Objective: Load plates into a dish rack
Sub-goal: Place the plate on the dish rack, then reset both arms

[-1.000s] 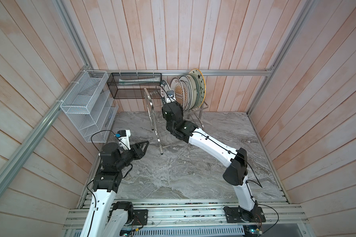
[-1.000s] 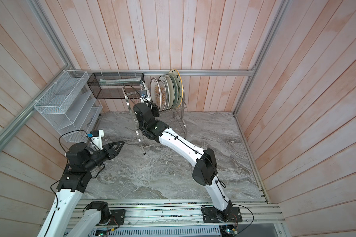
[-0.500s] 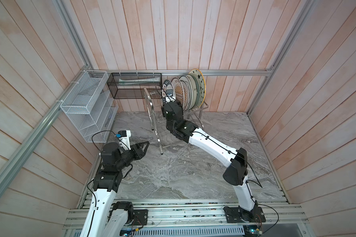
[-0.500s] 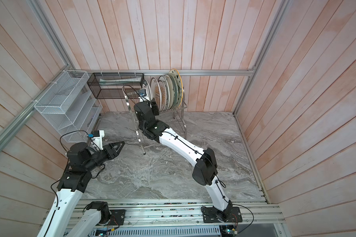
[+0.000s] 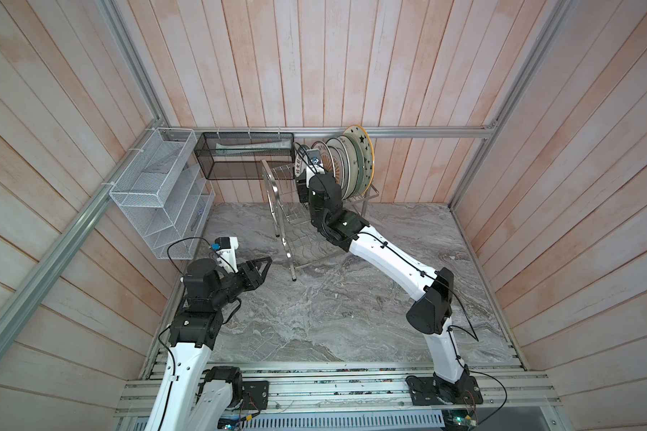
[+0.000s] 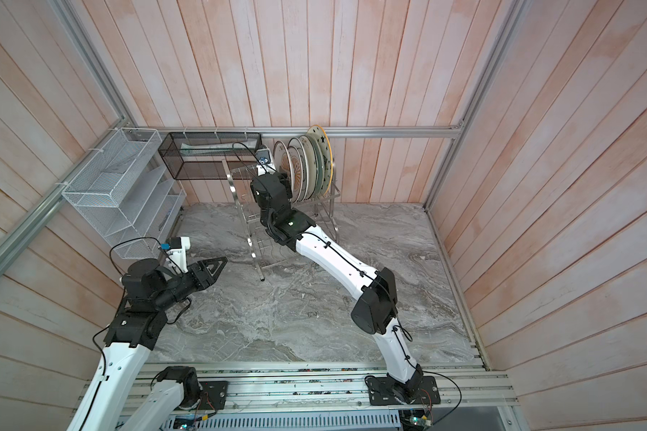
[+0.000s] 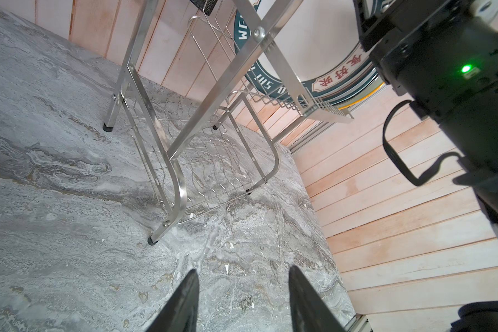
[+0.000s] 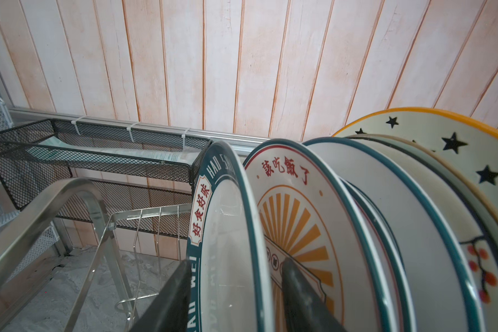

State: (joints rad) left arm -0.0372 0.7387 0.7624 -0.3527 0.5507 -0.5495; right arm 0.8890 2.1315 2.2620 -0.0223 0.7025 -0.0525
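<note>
Left gripper: the left gripper (image 5: 266,263) (image 6: 222,262) is hovering high over the tabletop in the lower left of both top views, pointing toward the rack. In the left wrist view (image 7: 242,270) its jaws are standing apart with only stone between them.
Tabletop: the grey marble tabletop (image 5: 333,309) is filling the middle of the frame.
Right arm: the right arm (image 5: 381,253) is reaching from the lower right up to the upper centre.
Right gripper: the right gripper (image 8: 236,261) is straddling the rim of the teal-rimmed plate (image 8: 227,224), one jaw on each side. The jaws are parted, with a thin gap showing on the side of the sunburst plate (image 8: 293,224), so they are not clamping it.
Dish rack: the dish rack (image 5: 277,201) (image 7: 181,184) is standing at the back of the tabletop, upper centre.
Plates: the plates (image 5: 346,164) (image 6: 307,168) are standing on edge in the rack's upper tier, packed toward its right end and leaning right. The star plate (image 8: 454,143) is rising highest at the far right, and the teal-rimmed one is sitting at the left end. They are overlapping too much to count.
Basket: the black mesh basket (image 5: 243,156) is hanging on the back wall, just left of the plates.
Shelf: the white mesh shelf unit (image 5: 157,197) is hanging on the side wall, upper left.
</note>
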